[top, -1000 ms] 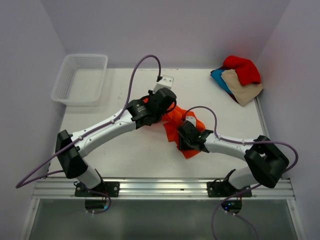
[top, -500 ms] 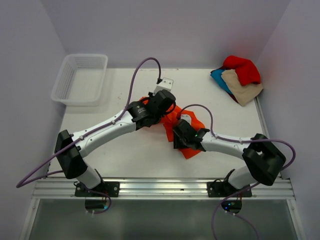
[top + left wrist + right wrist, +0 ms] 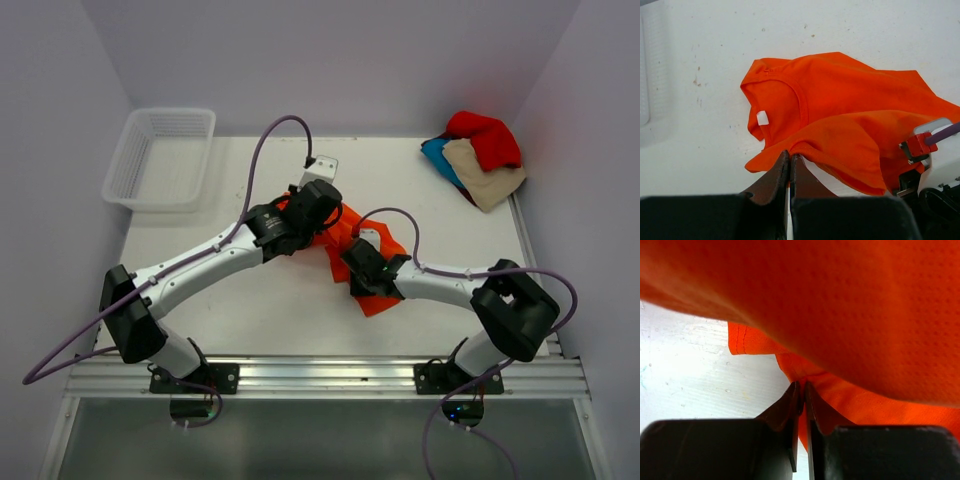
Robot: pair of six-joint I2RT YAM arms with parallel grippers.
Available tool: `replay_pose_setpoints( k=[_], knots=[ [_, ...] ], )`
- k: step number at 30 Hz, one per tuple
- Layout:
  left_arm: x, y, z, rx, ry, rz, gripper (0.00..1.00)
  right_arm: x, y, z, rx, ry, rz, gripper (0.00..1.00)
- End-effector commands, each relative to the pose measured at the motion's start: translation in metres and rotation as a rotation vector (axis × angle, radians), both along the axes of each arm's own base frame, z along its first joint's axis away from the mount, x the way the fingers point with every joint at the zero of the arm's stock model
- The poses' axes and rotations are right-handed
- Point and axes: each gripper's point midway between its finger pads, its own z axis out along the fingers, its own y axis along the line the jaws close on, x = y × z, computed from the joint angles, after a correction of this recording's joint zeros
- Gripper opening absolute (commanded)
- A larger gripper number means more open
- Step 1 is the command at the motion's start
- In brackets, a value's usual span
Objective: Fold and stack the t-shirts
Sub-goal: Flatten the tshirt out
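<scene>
the orange t-shirt [image 3: 388, 246] lies crumpled near the middle of the white table [image 3: 270, 310], between the two arms and partly hidden under both wrists in the top view. seen from the left wrist, its neck opening [image 3: 799, 102] faces up with a small white tag [image 3: 762, 118] showing inside, and one layer of cloth is folded over the lower part of the shirt.

the left gripper [image 3: 790, 159] has its jaws pressed together on the edge of that folded layer, the cloth rising to the tips. the right gripper [image 3: 802, 388] is likewise clamped, its jaws pinching a seam of the same shirt near a hemmed corner (the rest of that view is filled by orange cloth draped just above the fingers, out of focus). the left gripper holds the shirt well above the table, the right one close above it, the two wrists near each other.

at the far right corner sit the other shirts in a loose heap: the red one [image 3: 485, 135] on top, the beige one [image 3: 487, 172] in front, the teal one [image 3: 436, 153] beneath. a white mesh basket [image 3: 160, 203] stands at the far left corner, well apart from the orange shirt.
</scene>
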Motion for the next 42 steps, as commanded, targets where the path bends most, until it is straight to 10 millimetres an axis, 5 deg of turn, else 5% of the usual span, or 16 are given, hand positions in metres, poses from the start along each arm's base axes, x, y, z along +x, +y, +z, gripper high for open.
replay_pose_setpoints(
  k=[1,8,10,13,17,18,24,29,36,42],
  knots=[
    [0.005,0.003,0.02,-0.053,-0.057,0.015,0.0,-0.004,-0.01,0.001,-0.036,0.0,-0.025,0.1],
    [0.007,0.011,0.015,-0.024,-0.053,0.038,0.0,-0.006,-0.021,0.021,-0.048,-0.025,-0.026,0.0],
    [0.007,0.018,0.014,-0.014,-0.049,0.058,0.0,-0.003,-0.025,0.039,-0.061,-0.066,-0.022,0.0],
    [0.007,0.042,0.022,0.021,-0.07,0.136,0.0,0.005,-0.047,0.099,-0.075,-0.197,-0.06,0.0],
    [-0.003,0.078,0.055,-0.002,-0.145,0.241,0.0,0.012,-0.092,0.192,-0.093,-0.424,-0.167,0.0],
    [-0.008,0.088,0.072,-0.039,-0.185,0.259,0.0,0.013,-0.1,0.229,-0.044,-0.504,-0.204,0.0],
    [-0.037,0.142,0.162,-0.199,-0.375,0.356,0.0,0.02,-0.145,0.327,-0.103,-0.734,-0.344,0.0],
    [-0.07,0.167,0.213,-0.34,-0.42,0.294,0.0,0.012,-0.152,0.37,-0.039,-0.803,-0.32,0.0],
    [-0.124,0.209,0.239,-0.486,-0.397,0.248,0.0,-0.029,-0.174,0.421,0.15,-0.886,-0.229,0.0],
    [-0.147,0.189,0.268,-0.611,-0.349,0.061,0.0,-0.063,-0.166,0.466,0.349,-0.939,-0.067,0.0]
  ],
)
